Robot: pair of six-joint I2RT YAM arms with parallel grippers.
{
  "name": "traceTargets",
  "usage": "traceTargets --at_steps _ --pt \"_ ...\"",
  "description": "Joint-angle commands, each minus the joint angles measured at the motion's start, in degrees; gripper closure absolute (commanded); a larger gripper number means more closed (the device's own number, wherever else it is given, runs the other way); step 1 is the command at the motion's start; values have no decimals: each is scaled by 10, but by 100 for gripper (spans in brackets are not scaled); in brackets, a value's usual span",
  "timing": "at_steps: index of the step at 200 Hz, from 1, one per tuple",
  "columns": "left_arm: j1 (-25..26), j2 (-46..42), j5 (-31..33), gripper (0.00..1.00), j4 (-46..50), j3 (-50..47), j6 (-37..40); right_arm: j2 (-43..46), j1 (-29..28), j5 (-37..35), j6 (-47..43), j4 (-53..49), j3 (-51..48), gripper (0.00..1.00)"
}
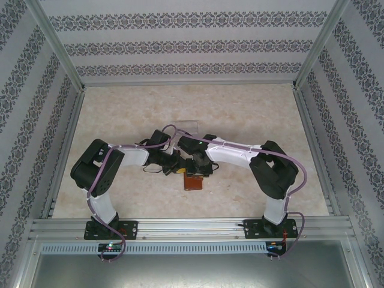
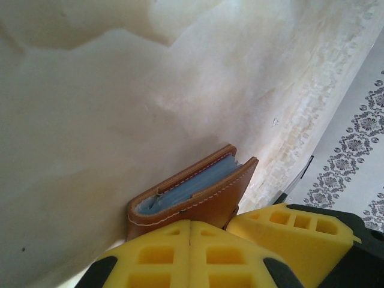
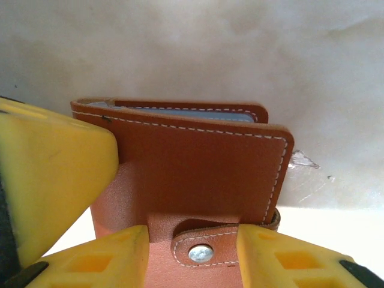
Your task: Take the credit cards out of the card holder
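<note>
At frame centre in the top view, on the pale bench (image 1: 252,120): card holder (image 1: 193,182), reddish-brown leather, covers slightly parted, grey-blue pockets showing along the edge. The right fingers (image 3: 282,258) are parted over its lower flap, one either side of the snap tab (image 3: 201,247). The left fingers (image 2: 162,252) are clenched together, tips touching the cover.

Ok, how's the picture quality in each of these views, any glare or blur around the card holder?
Top external: even, soft light, the card holder small and low in detail. Left wrist: the table washed out, with soft shadows along the top, the card holder's stitching readable. Right wrist: leather and stitching crisp, the table blown out to white at lower right.
</note>
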State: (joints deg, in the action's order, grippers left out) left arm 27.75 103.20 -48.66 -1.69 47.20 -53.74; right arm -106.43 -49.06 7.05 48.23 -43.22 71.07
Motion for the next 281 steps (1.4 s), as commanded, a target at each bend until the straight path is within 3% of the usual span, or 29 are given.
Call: traceTargets --at_steps 1,93,170,243,281 --pt "8 20 7 100 3 -11 -2 -34 -11 -26 8 -21 10 57" --pt "8 33 11 100 17 -6 10 -49 -18 -56 10 -39 13 68" --pt "8 39 46 100 100 24 58 -6 -13 -65 7 -46 21 82" --pt "7 41 88 100 186 52 114 50 5 -77 -2 -62 -7 85" --pt "6 32 98 100 212 69 125 73 16 -75 -3 -52 -39 74"
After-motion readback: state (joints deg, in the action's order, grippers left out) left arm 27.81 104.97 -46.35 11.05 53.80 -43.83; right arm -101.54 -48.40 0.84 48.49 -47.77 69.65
